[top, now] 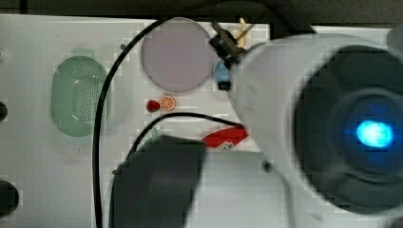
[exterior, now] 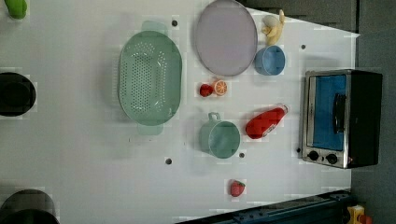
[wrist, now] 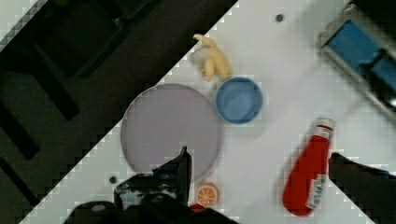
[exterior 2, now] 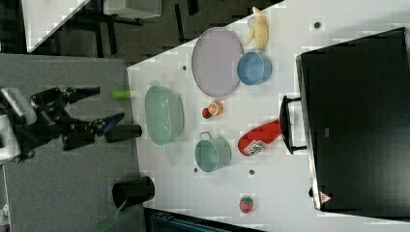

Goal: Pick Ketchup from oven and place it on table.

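A: While the end effector (exterior 2: 99, 106) is seen in the right view with its fingers spread wide and nothing held between them, how is the step in hand judged?

B: It is held off the table (exterior: 84, 154), well apart from the Ketchup (exterior: 265, 122). The Ketchup is found lying on its side on the table, just in front of the oven (exterior: 343, 117), whose door is seen shut in the left view. The placing is judged to be done already; what is left is a clean withdrawal, and that is best made upward and away, so that nothing is brushed.

A: And if the bottle had to be gripped again?

B: It would best be taken across its wide red body, not at the narrow neck, since a lying bottle is easily rolled.

A: What is set around it?

B: A green mug (exterior: 218, 136) is placed just beside it, a strawberry and an orange slice (exterior: 220, 87) near, a blue bowl (exterior: 269, 59), a grey plate (exterior: 226, 37) and a green colander (exterior: 149, 77) farther off. The oven handle (exterior 2: 289, 124) is seen almost touching the bottle's neck in the right view.
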Motion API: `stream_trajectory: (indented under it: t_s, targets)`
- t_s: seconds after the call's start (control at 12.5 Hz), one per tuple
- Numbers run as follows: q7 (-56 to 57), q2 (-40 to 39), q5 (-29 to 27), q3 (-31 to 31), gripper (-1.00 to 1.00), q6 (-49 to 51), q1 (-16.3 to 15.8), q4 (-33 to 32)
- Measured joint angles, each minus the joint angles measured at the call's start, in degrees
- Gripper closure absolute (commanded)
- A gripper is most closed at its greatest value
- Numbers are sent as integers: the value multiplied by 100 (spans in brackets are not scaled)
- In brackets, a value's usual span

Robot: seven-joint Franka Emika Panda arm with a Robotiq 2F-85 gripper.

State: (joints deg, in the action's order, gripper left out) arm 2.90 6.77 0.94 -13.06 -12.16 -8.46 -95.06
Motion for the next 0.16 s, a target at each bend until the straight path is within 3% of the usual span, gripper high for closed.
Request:
stream_trajectory:
  t_s: [0.16]
  targets:
    - [-12, -100, -86, -16, -100, 947, 108, 313]
